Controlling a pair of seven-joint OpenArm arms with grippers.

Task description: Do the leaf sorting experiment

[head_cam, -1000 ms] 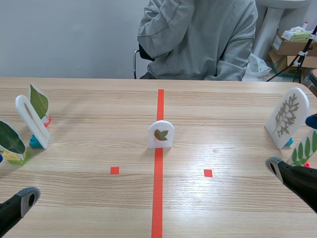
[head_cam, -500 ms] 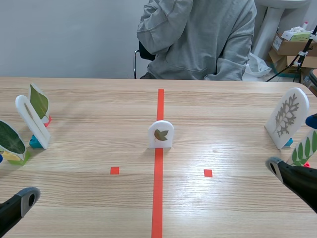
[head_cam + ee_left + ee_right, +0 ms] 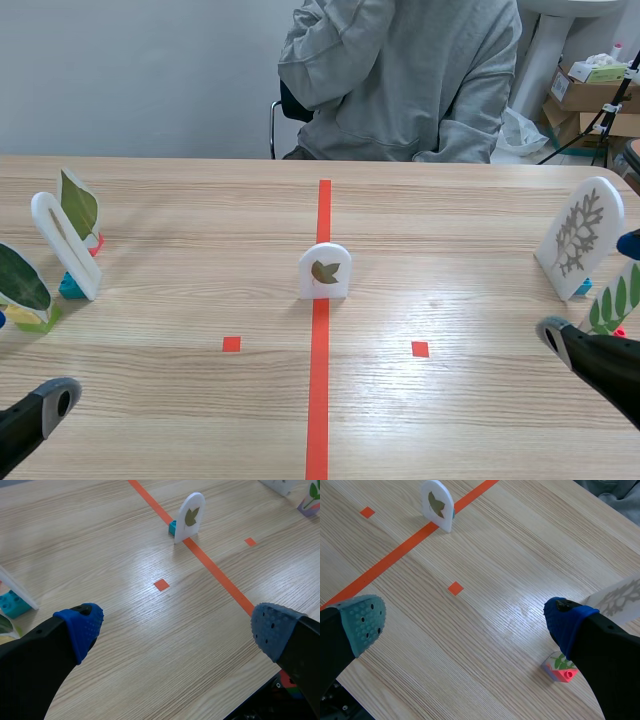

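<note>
The small leaf card [image 3: 325, 271] stands upright on the tape line [image 3: 318, 400], mid-table. The left gripper [image 3: 175, 630] and right gripper [image 3: 466, 622] hang high on either side of the line, fingers spread wide, holding nothing. A fern card [image 3: 580, 240] stands far right of the line.

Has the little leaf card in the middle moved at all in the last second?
No. The card stands on the red line at the same spot, no nearer either red square.

Wooden table [image 3: 180, 300], cards upright
Small card [image 3: 325, 271] on the middle tape line (brown leaf); white card [image 3: 62, 243] near the left edge, tall card [image 3: 580, 238] near the right
</note>
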